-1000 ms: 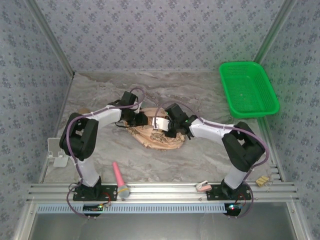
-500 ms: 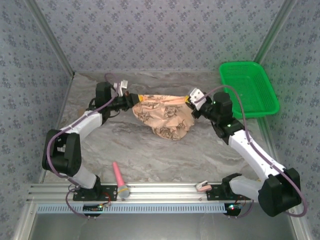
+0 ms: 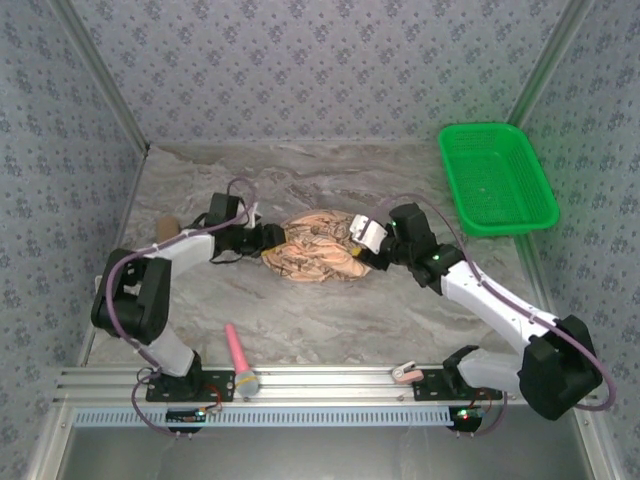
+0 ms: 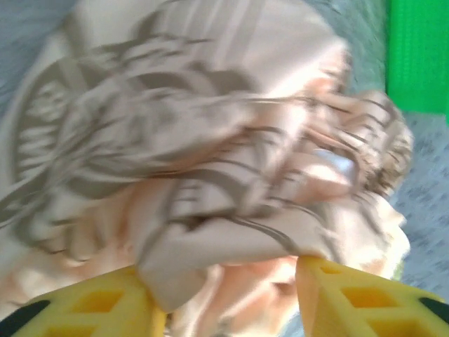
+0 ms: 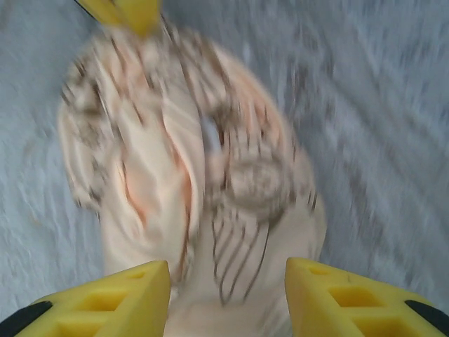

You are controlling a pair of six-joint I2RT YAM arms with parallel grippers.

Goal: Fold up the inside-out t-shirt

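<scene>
1. Broadly, the marbled grey surface (image 3: pixel 330 320) takes up most of the overhead view, with patterned blue-grey walls on three sides.
2. Both arms reach inward from the near edge. The left arm (image 3: pixel 185 245) bends in from the left and the right arm (image 3: pixel 490 300) stretches diagonally from the right, and they meet at mid-surface.
3. A green plastic basket (image 3: pixel 495 180) sits at the far right corner, well apart from the cloth. Its green also shows at the upper right of the left wrist view.
4. The inside-out t-shirt (image 3: pixel 315 250) lies bunched in a rumpled oval heap at the middle of the surface, between the two arms. It is peach-tan cloth with dark printed motifs. Both wrist views are smeared by blur, so no lettering in the print can be read.
5. The left end effector (image 3: pixel 268 238) is at the heap's left edge. In its wrist view the yellow fingers (image 4: pixel 91 309) stand wide apart, with folds of cloth lying between them, not pinched.
6. The right end effector (image 3: pixel 362 240) is at the heap's right edge. Its yellow fingers (image 5: pixel 105 302) are likewise spread wide, with the shirt lying between them.
7. A pink-handled tool (image 3: pixel 238 355) with a grey head lies near the left arm's base.
8. A small pink-and-white clip (image 3: pixel 404 373) rests beside the right arm's base.
9. A tiny pale bluish patch (image 5: pixel 210 133) shows among the folds. I cannot tell whether it is a label.
</scene>
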